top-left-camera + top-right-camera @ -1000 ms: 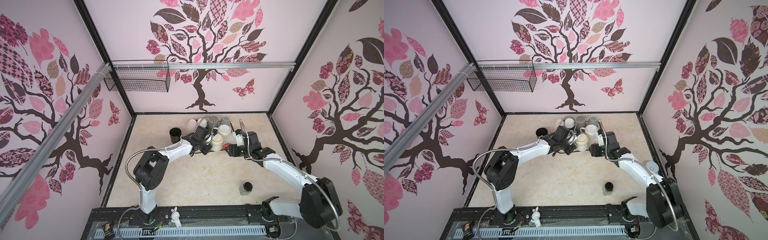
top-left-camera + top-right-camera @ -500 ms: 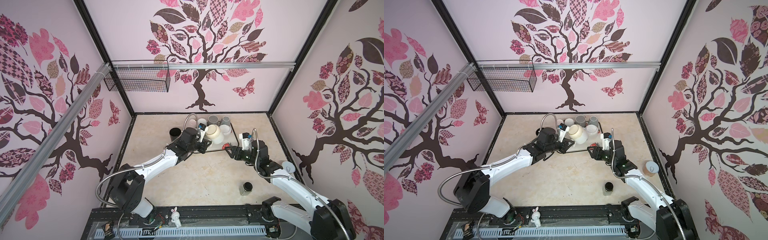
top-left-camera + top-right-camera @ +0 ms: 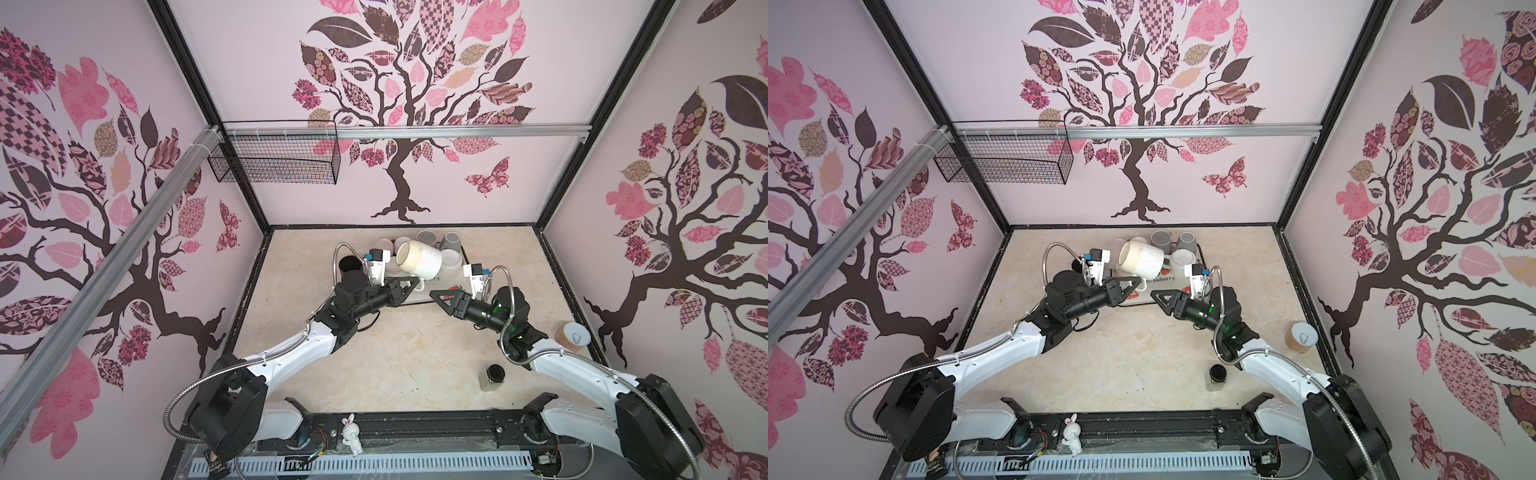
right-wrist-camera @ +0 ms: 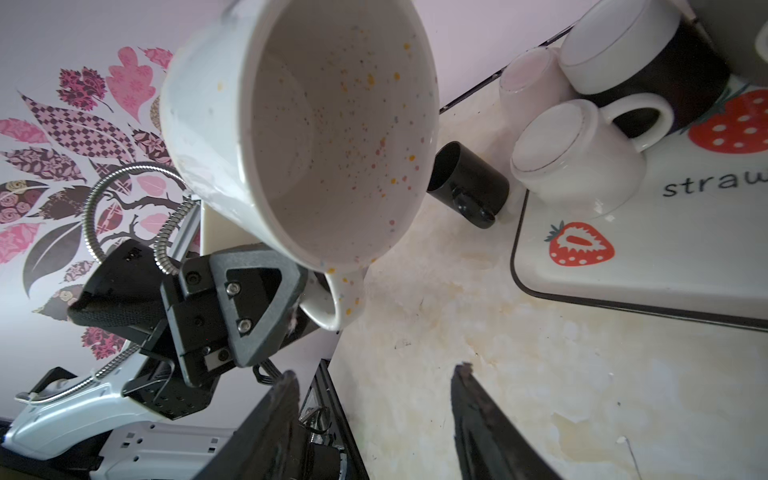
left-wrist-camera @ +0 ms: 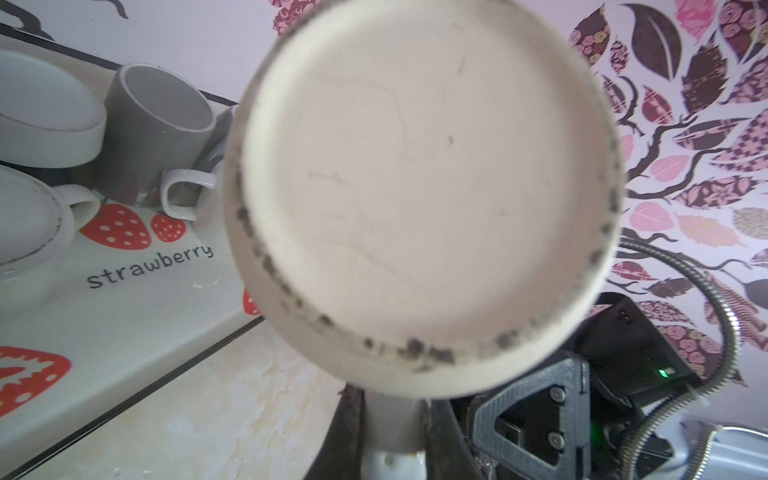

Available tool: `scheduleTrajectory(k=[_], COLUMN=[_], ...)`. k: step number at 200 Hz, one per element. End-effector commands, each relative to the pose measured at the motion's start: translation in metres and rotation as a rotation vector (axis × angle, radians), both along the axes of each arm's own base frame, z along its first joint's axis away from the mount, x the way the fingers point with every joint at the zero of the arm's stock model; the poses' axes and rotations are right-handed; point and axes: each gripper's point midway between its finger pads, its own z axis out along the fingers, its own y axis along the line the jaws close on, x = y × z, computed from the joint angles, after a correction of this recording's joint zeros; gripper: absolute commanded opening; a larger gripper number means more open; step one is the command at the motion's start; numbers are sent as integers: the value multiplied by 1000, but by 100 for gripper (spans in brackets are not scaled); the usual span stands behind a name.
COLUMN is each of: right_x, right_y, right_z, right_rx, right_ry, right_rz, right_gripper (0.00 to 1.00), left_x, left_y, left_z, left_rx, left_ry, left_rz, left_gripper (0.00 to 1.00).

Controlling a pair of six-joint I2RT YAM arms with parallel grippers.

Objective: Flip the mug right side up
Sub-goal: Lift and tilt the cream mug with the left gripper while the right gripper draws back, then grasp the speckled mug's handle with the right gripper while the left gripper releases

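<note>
On the far left, the black cup (image 3: 350, 263) stands on the surface beside the tray, out of the way.

My left hand (image 3: 405, 286) is clenched on the handle of the speckled mug (image 3: 419, 259). The right wrist view shows the handle pinched between my left hand's fingers (image 4: 257, 299). A second ago this mug sat low among the others on the strawberry tray (image 5: 137, 307), with both hands crowded against it. Now it hangs in the air above the near part of the tray, touching nothing else.

It lies roughly on its side. The unglazed base faces left towards my left wrist camera, and the mouth faces right and somewhat down, so the right wrist view looks straight into it. I judge the turn about half made: the mug is off the tray and no longer mouth-down, but not yet mouth-up. The wrist roll must go further before I can set it down.

To the right, my right hand (image 3: 436, 296) has moved left, in towards the mug's handle. It is released, with its jaws apart and nothing between them. That leaves the left hand carrying the mug alone, by a thin handle, so I would expect it to swing if I roll fast.

Further right, the glass jar (image 3: 492, 376) and the tin (image 3: 575, 338) are well clear.
</note>
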Motion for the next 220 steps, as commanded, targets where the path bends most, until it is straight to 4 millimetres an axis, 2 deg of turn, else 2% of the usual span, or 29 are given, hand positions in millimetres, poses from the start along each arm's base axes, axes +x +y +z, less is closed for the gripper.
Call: scheduleTrajectory(k=[1,74,116,155,196,207,220], right_x=[-4,0,3,3,2,2,2], right_y=[10,28,35,43,46,46,48], right_z=[39,46,49,54,57,61,62], right_rx=[108,216,232,246,304,319,322], right_ry=[-64,-8,-6,-7,3,-5,-2], right_rz=[67,159,182,228,259,264,274], right_gripper=[61,60,42,38,20,20,31], left_x=[-19,-25,-27,-29,-31,-32,-33], left_y=[7,8,9,7,6,5,6], left_z=[67,64,61,59,59,57,55], left_rx=[-211,-264,-294,-296,-302,-303,-307], left_ry=[-148,-116,-93,-84,-75,-64,-54], left_rz=[-44,-70,-80,-90,-102,-105,-106], left_gripper=[0,0,0,0,0,0,0])
